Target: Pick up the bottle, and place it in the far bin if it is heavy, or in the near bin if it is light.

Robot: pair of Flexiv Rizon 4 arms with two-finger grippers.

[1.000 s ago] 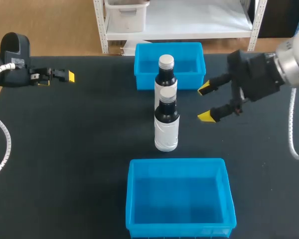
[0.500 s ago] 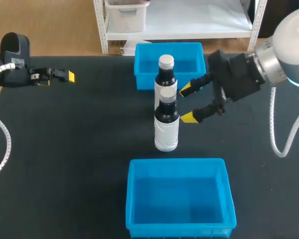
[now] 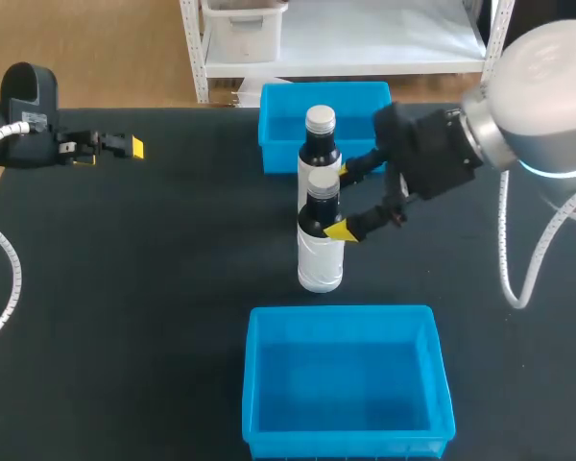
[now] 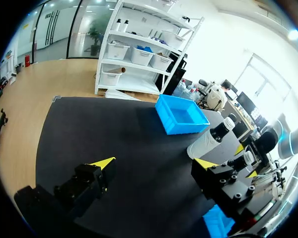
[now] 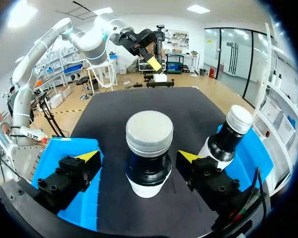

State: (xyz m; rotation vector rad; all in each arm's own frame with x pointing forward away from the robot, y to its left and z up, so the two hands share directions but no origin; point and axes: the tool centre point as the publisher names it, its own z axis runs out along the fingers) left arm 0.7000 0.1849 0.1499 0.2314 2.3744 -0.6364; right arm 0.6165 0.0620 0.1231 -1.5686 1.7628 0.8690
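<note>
Straddling bottle (image 5: 149,148), right hand (image 5: 139,157), side gaps.

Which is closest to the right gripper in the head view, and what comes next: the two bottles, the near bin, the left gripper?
1. Front bottle, in the right gripper, between its open fingers.
2. Back bottle, just behind the front one.
3. Near bin, at the table's near side.
4. Left gripper, far off at the table's left.

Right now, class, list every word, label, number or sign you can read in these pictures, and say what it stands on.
No text can be read in any view.
White label on the nearer bottle: no legible print.
White label on the farther bottle: mostly hidden, nothing readable.
near bin and far bin: no markings visible.
</note>
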